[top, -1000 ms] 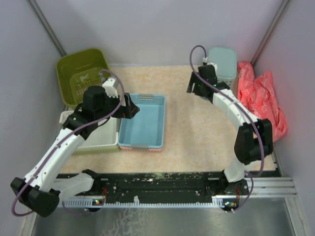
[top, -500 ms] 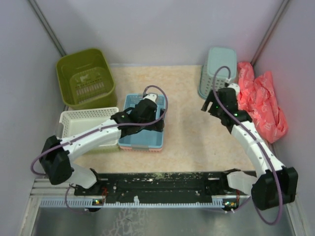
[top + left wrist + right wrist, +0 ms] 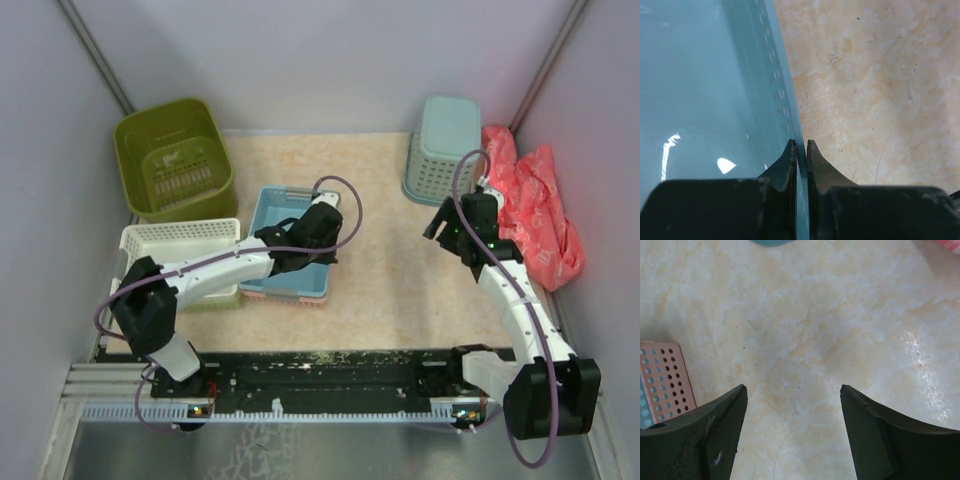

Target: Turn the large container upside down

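**A:** Where is the large container point(image 3: 178, 172) sitting?

**B:** It is standing in the far left corner, mouth up, with its slotted bottom showing. Neither arm is touching it.

**A:** What is differing from half a second ago?

**B:** The left gripper point(image 3: 800, 146) is now reaching further right, onto the right wall of the blue tray point(image 3: 283, 205). That tray is lying slightly more skewed than before. The right arm is sitting a little nearer and further right. The tub is staying where it was.

**A:** How are the arms posing?

**B:** The left arm is stretching low from the near left. Its jaws are pinching the tray's right wall, nearly closed with only the wall between them. The right gripper point(image 3: 792, 390) is hanging over bare table point(image 3: 390, 270), jaws spread wide and gripping nothing.

**A:** And the counts?

**B:** I am counting:
- one olive tub
- one blue tray lying on one salmon tray point(image 3: 662, 375)
- one white basket point(image 3: 175, 245)
- one teal basket point(image 3: 445, 140) at the far right
- one red bag point(image 3: 535, 200) beside the teal basket
- two arms
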